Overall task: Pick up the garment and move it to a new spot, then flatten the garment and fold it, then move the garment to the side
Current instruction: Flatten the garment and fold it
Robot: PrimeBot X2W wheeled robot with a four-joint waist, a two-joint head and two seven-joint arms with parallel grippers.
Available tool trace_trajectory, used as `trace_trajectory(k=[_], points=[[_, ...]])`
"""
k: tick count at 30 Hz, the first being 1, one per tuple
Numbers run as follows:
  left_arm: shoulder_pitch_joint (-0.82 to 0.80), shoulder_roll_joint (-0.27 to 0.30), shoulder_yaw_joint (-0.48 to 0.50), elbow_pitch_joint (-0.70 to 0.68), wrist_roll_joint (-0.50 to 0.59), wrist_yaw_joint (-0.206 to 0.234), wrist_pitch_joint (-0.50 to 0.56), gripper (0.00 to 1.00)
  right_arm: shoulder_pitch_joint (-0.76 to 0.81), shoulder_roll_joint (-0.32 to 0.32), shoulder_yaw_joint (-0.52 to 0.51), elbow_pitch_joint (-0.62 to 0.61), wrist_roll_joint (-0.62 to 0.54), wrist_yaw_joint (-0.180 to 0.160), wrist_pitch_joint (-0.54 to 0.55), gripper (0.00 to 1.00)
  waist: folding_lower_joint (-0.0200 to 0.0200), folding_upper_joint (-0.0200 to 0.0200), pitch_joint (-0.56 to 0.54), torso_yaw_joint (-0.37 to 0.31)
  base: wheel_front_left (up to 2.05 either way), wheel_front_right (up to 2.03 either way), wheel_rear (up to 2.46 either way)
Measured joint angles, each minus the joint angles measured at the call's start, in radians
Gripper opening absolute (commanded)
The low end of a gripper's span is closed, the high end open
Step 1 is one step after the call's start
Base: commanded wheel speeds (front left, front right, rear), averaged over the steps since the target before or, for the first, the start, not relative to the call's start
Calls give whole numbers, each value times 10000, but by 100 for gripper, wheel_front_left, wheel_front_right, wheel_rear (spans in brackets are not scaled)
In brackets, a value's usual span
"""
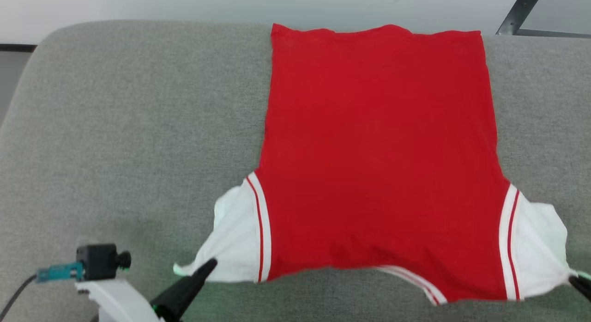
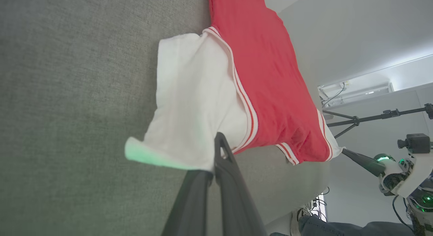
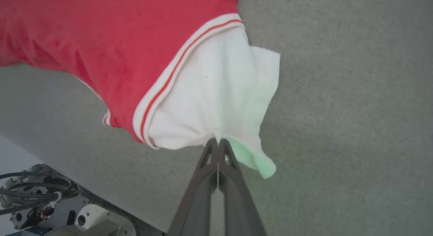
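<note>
Grey table [image 1: 115,128] — garment [image 1: 378,165] lengthwise, hem far

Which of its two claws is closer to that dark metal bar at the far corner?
Right. The right gripper pinches the garment on the same side as the metal bar; the left gripper pinches its opposite sleeve, farther off.

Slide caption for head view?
Left gripper and right gripper each pinch a white sleeve of the red garment spread on the grey table.
</note>
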State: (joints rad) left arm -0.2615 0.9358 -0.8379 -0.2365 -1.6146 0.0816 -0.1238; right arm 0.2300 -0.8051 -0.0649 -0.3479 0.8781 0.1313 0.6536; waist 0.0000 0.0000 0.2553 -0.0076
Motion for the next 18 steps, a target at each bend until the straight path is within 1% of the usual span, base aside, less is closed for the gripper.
trace_trajectory(k=[4,6,8,10,12,16,18], points=[[497,414,-31,-627,-130,4,-102,0,658,422,-522,-660,-196,0,652,0,0,0,40,-33,0,0,0],[635,477,36,-696,-226,12,-272,0,769,629,-711,-882,-284,0,884,0,0,0,56,-45,0,0,0],[643,497,-25,-748,-203,6,-182,0,845,786,-794,-1014,-347,0,1053,0,0,0,80,-53,0,0,0],[627,418,-23,-650,-215,4,-169,0,824,911,-817,-991,-497,0,1202,0,0,0,119,-53,0,0,0],[591,238,-17,-401,-355,-130,-71,0,766,930,-763,-888,-796,0,1329,0,0,0,166,-49,0,0,0],[402,13,-138,466,-466,-221,268,0,411,1104,-364,-476,-970,0,1476,0,0,0,305,-48,0,0,0],[198,-236,-245,826,-341,-242,380,0,194,1149,-136,-144,-1152,0,1463,0,0,0,399,-45,0,0,0]])
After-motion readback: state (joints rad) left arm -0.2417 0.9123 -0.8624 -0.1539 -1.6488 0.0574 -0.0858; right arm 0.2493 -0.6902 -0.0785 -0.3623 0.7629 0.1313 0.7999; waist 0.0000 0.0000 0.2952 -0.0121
